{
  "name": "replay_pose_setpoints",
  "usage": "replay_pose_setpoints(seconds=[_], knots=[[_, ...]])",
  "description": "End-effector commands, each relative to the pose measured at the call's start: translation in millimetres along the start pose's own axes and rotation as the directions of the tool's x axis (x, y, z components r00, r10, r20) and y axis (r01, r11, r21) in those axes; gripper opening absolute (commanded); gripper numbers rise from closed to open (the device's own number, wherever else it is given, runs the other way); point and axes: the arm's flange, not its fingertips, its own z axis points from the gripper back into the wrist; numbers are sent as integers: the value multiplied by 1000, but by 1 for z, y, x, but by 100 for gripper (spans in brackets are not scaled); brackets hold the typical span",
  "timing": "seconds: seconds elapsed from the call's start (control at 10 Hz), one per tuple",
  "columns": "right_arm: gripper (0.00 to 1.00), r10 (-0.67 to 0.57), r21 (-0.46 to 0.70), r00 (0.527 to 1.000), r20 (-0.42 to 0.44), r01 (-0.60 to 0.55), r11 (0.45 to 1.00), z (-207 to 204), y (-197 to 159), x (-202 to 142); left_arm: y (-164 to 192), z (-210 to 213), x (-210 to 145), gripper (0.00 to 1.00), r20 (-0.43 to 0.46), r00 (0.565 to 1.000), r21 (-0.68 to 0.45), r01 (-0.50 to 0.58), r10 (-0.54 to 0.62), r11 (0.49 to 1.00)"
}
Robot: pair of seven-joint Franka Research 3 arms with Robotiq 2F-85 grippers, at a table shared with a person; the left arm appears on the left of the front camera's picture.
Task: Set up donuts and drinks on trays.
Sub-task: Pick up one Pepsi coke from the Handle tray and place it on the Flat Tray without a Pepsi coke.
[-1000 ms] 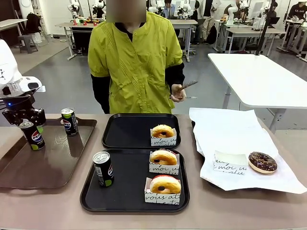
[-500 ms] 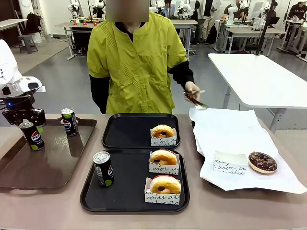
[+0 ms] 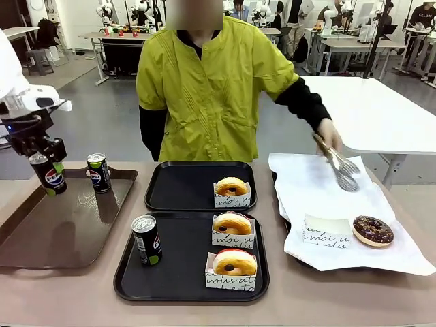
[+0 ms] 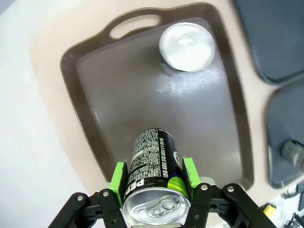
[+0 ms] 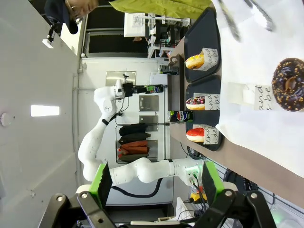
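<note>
Table (image 3: pixel 68 293) spans the front view. Person (image 3: pixel 211 88) in a yellow-green top stands at the far side. White paper sheet (image 3: pixel 320 191) covers the right end, brown tray (image 3: pixel 61 231) sits at the left end. Two black trays are in the middle, one behind the other: far black tray (image 3: pixel 180 187) and near black tray (image 3: pixel 184 272), rims just beside each other.

Left gripper (image 3: pixel 43 160) is over the brown tray's left part, green pads pinching the held can (image 3: pixel 49 178) by its sides near the top. The can is tilted, and the left wrist view puts its base clear of the tray floor. Right gripper (image 5: pixel 156 183) has its fingers spread wide with nothing between them. It faces the table from the right end.

Person's hand (image 3: pixel 328 133) reaches over the paper with metal tongs (image 3: pixel 343 172), tips above the sheet and well apart from any donut.

Donuts:
- Chocolate donut (image 3: pixel 372 229) lies bare on the paper, with an empty sleeve (image 3: pixel 327 231) just beside it.
- Far-tray donut (image 3: pixel 231 186) sits sleeved in that tray's near right corner.
- Middle donut (image 3: pixel 232 223) and front donut (image 3: pixel 235 262) are both sleeved along the near tray's right side.

Cans:
- Tray can (image 3: pixel 99 172) stands upright near the brown tray's far edge, apart from the held one.
- Served can (image 3: pixel 146 240) stands upright at the near black tray's left side.
</note>
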Motion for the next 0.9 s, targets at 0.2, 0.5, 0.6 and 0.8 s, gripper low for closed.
replay_pose_setpoints(seconds=[0.2,0.5,0.6,0.8], knots=[[100,10,21,1000,10,-11,1000,-1,0,0,-67,61,-6,54,54,980,47,190,-192,981],[100,10,21,1000,10,-11,1000,-1,0,0,-86,75,-3,54,143,967,-6,212,-209,977],[100,10,21,1000,10,-11,1000,-1,0,0,-88,76,-2,54,164,963,-46,222,-212,974],[100,10,21,1000,10,-11,1000,-1,0,0,-79,78,-9,54,151,977,-89,164,-149,983]])
